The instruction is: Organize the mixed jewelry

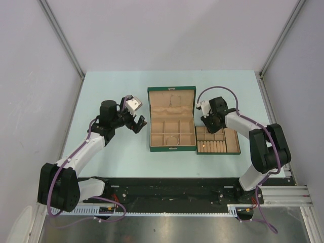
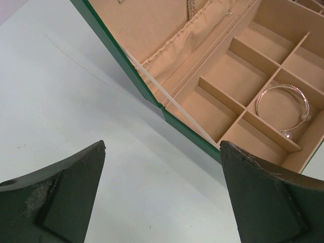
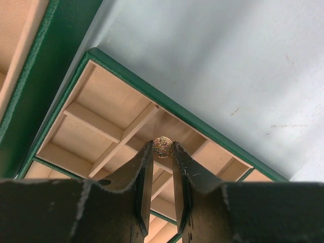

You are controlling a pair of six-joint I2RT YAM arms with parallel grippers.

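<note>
Jewelry piece in play: small round gold-toned patterned stud [image 3: 163,147], pinched at the very tips of the right claw [image 3: 162,150], jaws nearly together with only the stud between them. Claw hangs over the flat green tray [image 3: 167,104] with tan dividers, at its far, compartmented end. The stud lies straight ahead of the tips, no offset to either side. Being round, it has no long axis to align. From the wrist view it sits over a divider crossing, probably nearer a far-row cell, though the angle is too steep to be sure. Judgement: next move is a short lowering into one cell, so clearing the divider comes first. Right arm is the nearer one. The left claw [image 2: 162,145] is spread wide and holds nothing. It hangs over the pale table [image 2: 76,101] just beside the green tan-lined box [image 2: 190,132], where a thin silvery loop [image 2: 258,104] lies in a near-row compartment.
</note>
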